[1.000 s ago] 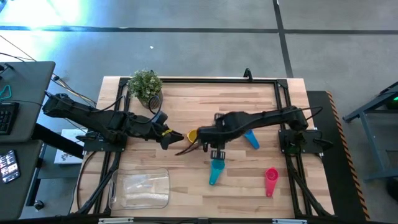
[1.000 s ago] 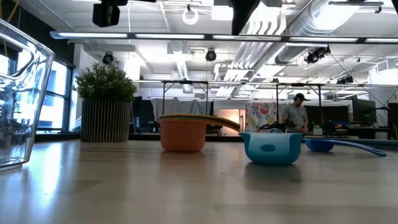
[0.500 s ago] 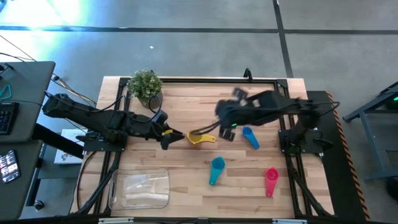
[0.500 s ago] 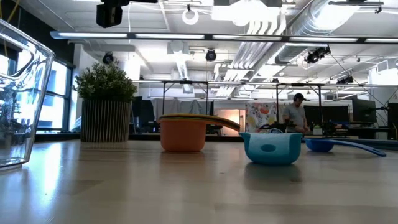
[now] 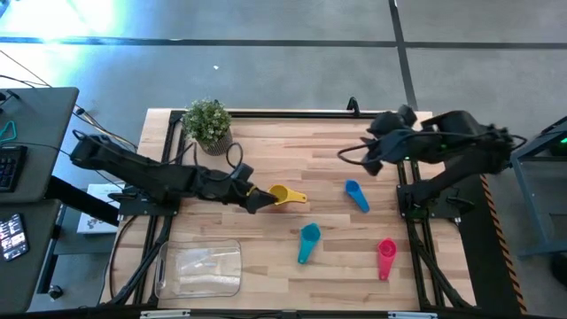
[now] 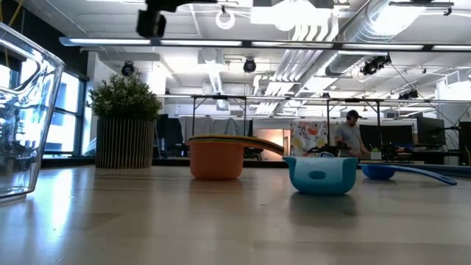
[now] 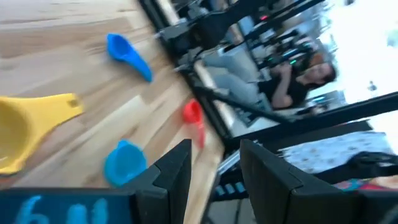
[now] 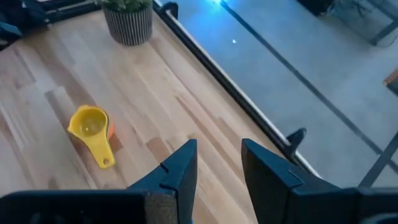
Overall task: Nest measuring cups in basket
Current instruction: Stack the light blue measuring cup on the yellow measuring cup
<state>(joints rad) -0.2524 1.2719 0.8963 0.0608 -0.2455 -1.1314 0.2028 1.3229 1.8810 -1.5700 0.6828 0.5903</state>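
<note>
A yellow measuring cup sits nested in an orange one near the table's middle, its handle pointing right. My left gripper stands open just left of that pair, with nothing between its fingers. A dark blue cup, a light blue cup and a red cup lie apart on the wood. The clear basket rests at the near left. My right gripper hangs open, high over the table's far right.
A small potted plant stands at the far left of the table. A black frame rail runs along the far edge. Bare wood lies between the cups and the basket. A person shows far off in the room.
My right gripper has risen from over the yellow cup and drawn back toward the table's far right, turning as it went. My left gripper has moved a little toward the yellow cup. The nested orange and yellow cups have stayed in place.
</note>
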